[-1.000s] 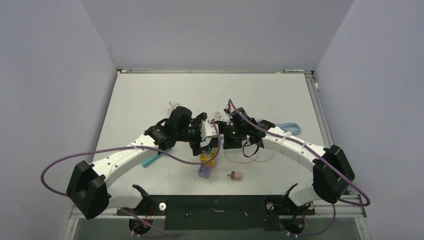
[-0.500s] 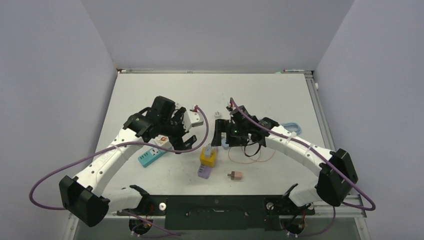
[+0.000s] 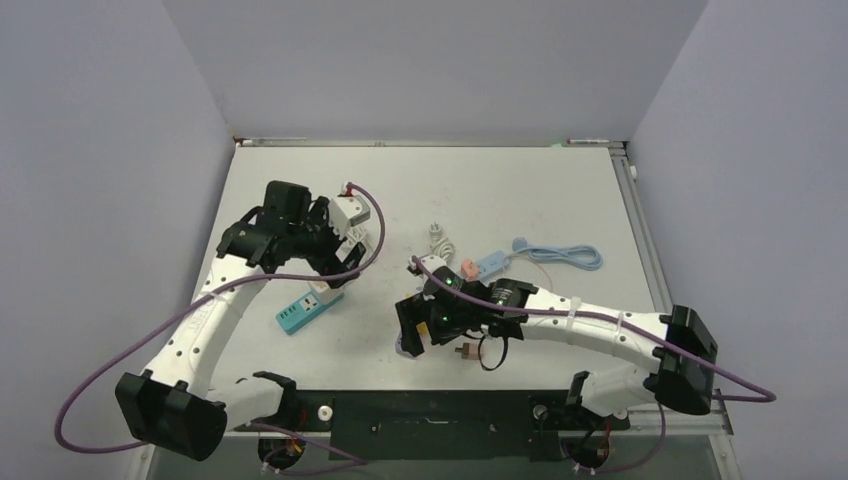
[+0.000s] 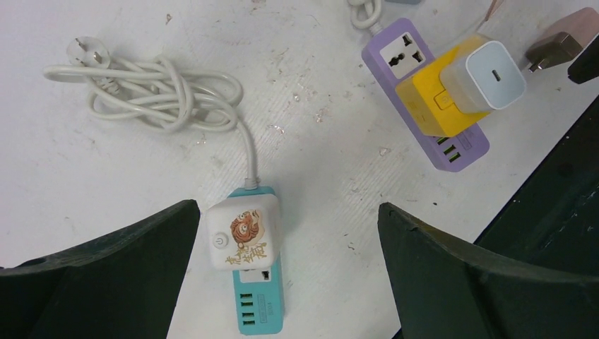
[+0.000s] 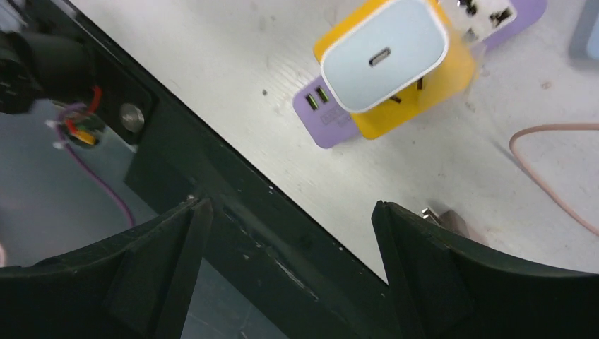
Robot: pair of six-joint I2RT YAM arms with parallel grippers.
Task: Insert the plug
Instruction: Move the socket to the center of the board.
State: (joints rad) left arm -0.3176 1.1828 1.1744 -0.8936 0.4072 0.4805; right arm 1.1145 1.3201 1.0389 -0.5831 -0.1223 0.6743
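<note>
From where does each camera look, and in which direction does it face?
Top external: fixed above and behind the bases, facing down and forward over the table; the left arm and right arm show.
Left wrist: on the left end effector, facing down at the teal power strip; its fingers show.
Right wrist: on the right end effector, facing down at the yellow adapter; its fingers show.
Both wrist views share the yellow adapter.

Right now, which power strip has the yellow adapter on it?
The purple strip, with a yellow adapter and white charger stacked on it; the teal strip carries only a white cube with a tiger sticker.
</note>
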